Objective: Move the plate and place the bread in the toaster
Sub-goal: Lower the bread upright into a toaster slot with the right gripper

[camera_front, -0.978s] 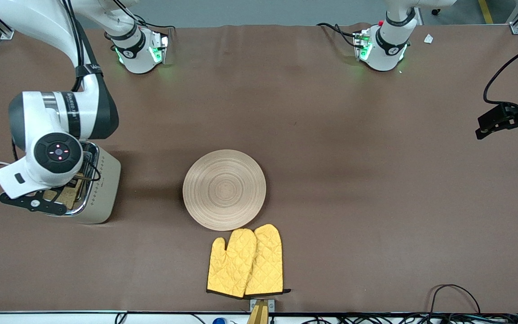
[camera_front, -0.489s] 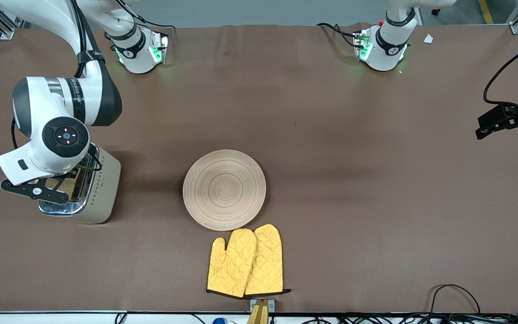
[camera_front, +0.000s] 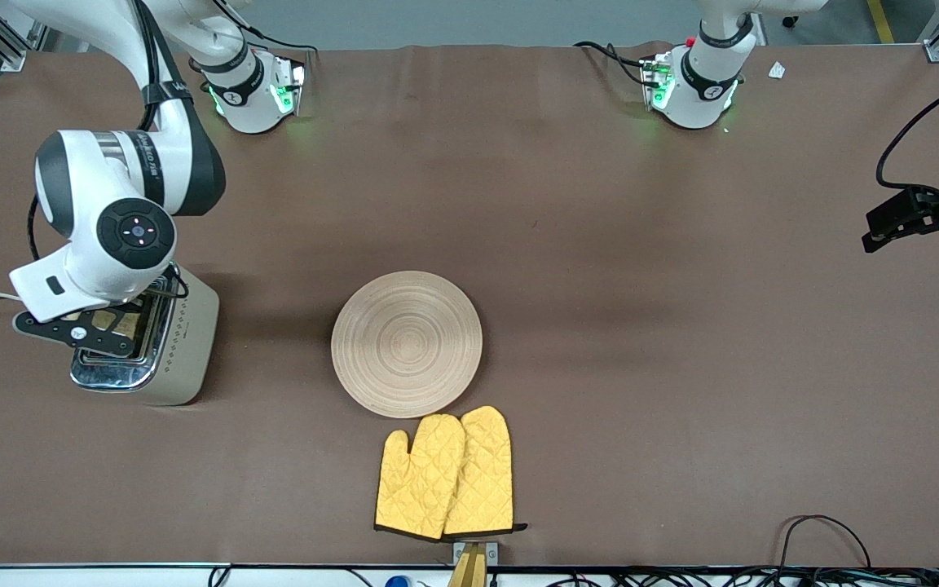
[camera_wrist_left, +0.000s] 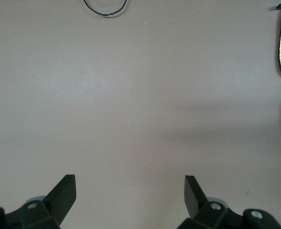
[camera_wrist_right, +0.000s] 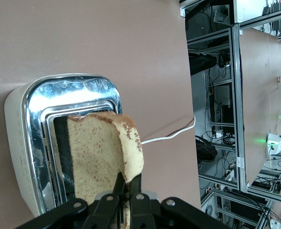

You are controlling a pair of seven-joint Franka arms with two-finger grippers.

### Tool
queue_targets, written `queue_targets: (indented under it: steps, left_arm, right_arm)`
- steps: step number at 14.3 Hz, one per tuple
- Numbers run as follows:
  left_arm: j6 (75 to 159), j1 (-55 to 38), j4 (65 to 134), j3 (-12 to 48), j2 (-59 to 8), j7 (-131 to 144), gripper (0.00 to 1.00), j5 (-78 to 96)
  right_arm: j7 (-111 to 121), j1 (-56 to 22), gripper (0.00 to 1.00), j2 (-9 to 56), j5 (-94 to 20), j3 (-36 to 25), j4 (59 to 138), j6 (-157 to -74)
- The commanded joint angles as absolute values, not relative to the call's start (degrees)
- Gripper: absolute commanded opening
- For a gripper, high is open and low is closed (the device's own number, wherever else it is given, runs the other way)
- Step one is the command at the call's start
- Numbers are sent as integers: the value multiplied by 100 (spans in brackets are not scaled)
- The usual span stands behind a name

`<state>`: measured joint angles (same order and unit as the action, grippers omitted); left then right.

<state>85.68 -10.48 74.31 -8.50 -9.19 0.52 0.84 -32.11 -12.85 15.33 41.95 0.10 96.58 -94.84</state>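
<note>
I count one toaster (camera_front: pixel 164 342), one plate (camera_front: pixel 407 343) and two yellow mitts (camera_front: pixel 445 475) just nearer the camera than it. My right end effector (camera_wrist_right: pixel 128 191) pinches the single bread (camera_wrist_right: pixel 102 157) over the toaster; my left end effector (camera_wrist_left: pixel 130 191) waits, spread wide, above bare surface (camera_front: pixel 641 326).

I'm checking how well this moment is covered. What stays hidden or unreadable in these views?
- Front view: most of the brown bread slice, hidden by the right gripper and the arm's white wrist.
- Right wrist view: cream-and-chrome toaster, its slots partly covered by the bread; how far it is in, unclear.
- Front view: left gripper, arm cut off by the edge.
</note>
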Motion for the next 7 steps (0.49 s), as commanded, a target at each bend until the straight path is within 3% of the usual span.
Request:
queue_targets:
  steps: [1,7]
  left_arm:
    - [8561,-1055,7479,-870,-844,123,100,167]
    - [8561,-1055,7479,-870,-844,123,100,167]
  right_arm:
    - [-3462,-1397,0,1274,4368,9,10037,-9563]
    - [-3832,-1415,0,1029,4377,0,10704,-10010]
